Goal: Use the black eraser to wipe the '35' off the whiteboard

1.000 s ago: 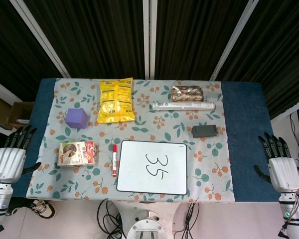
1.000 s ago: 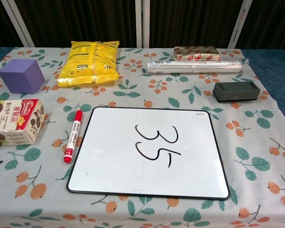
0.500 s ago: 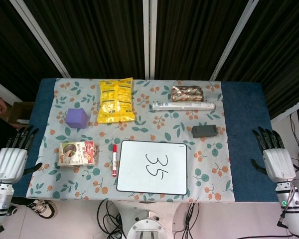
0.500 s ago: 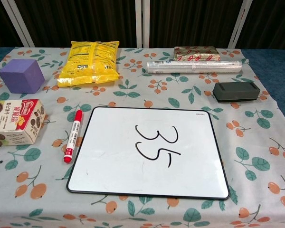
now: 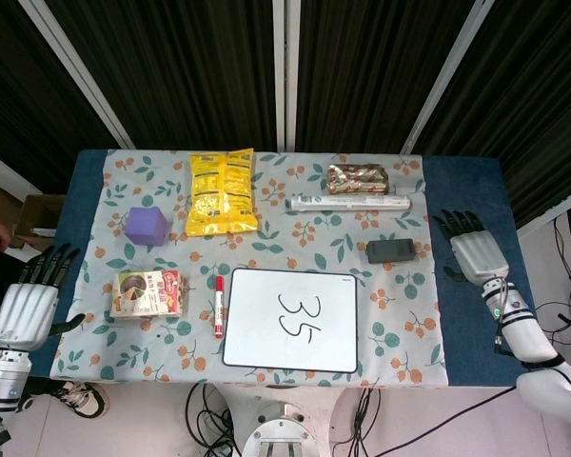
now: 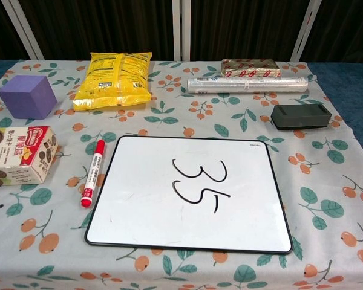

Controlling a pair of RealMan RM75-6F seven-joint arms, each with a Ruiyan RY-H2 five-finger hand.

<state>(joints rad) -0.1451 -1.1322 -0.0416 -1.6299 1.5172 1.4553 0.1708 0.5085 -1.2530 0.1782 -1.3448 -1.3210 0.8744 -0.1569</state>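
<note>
The right hand [image 5: 476, 255] hovers above the blue table edge with fingers spread, holding nothing. Just to its left, apart from it, the black rectangular eraser [image 5: 390, 250] lies flat on the floral tablecloth [image 5: 400, 324]. Nearer the robot and further left sits the white rectangular whiteboard [image 5: 291, 320], with '35' [image 5: 301, 315] written in black on it. A red marker pen [image 5: 218, 306] lies just beside the board's left edge. The left hand [image 5: 30, 303], also spread and empty, is well apart off the table's left side.
</note>
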